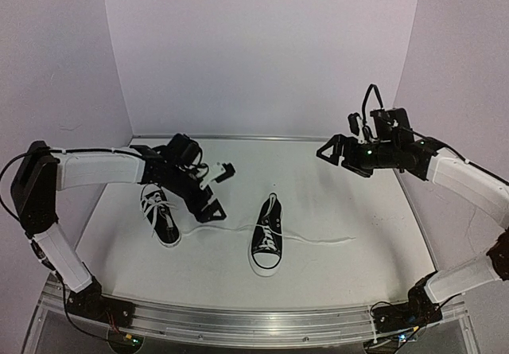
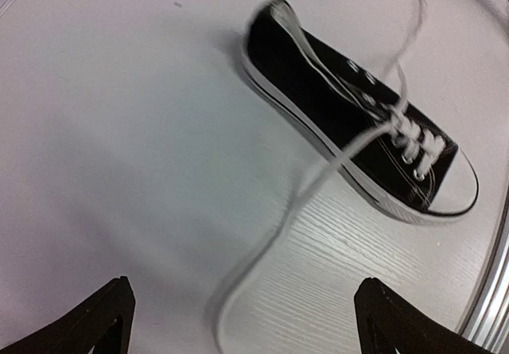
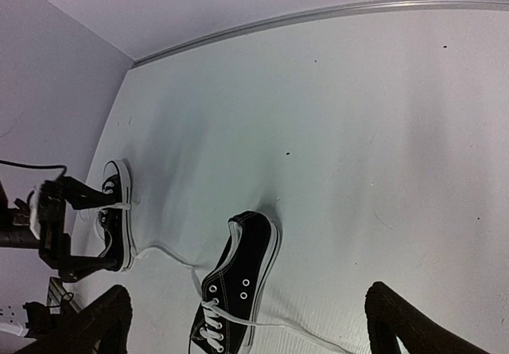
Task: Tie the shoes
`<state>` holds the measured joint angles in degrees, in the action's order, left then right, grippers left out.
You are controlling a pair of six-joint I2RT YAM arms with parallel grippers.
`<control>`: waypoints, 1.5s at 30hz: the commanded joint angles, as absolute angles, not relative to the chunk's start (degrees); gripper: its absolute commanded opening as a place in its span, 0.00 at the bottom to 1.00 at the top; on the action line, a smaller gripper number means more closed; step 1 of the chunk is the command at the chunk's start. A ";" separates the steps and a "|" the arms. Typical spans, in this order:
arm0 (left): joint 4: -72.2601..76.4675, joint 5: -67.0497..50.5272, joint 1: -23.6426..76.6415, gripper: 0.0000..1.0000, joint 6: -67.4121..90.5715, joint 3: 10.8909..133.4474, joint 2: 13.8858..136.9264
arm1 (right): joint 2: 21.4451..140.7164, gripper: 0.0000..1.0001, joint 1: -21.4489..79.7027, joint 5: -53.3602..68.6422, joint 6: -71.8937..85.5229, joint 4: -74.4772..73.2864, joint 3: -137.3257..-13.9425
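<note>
Two black shoes with white laces lie on the white table. One shoe (image 1: pixel 161 219) sits at the left and the other shoe (image 1: pixel 268 240) in the middle, toes toward the near edge. The middle shoe's laces are untied; one lace (image 1: pixel 322 239) trails right, another leftward. My left gripper (image 1: pixel 219 191) hovers open between the shoes, holding nothing. In the left wrist view a shoe (image 2: pixel 358 115) lies ahead and its blurred loose lace (image 2: pixel 262 266) runs down between the open fingers (image 2: pixel 103 318). My right gripper (image 1: pixel 338 161) is open, raised at the back right, with the middle shoe (image 3: pixel 242 278) below it.
White walls close the table at the back and both sides. A metal rail (image 1: pixel 254 322) runs along the near edge by the arm bases. The left arm's gripper (image 3: pixel 64 235) shows beside the left shoe (image 3: pixel 118 211) in the right wrist view.
</note>
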<state>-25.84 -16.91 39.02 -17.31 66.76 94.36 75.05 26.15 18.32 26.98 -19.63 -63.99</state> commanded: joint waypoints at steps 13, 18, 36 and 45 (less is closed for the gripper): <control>-22.02 -24.02 44.19 0.54 -36.48 73.66 113.75 | 84.38 0.98 25.91 30.58 24.30 -20.01 -71.62; -21.67 -24.19 44.21 0.45 -37.56 76.05 116.78 | 85.78 0.98 25.96 30.05 23.74 -22.30 -72.86; -18.98 -29.06 44.98 0.00 -30.29 75.21 107.41 | 94.02 0.78 25.87 40.05 22.77 -22.93 -76.99; -11.00 -32.02 46.27 0.00 -22.80 75.73 107.53 | 96.13 0.52 27.20 47.50 24.18 -20.61 -74.42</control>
<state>-15.94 -29.39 45.46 -27.27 74.54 108.12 94.96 26.08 42.46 23.79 -23.19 -74.96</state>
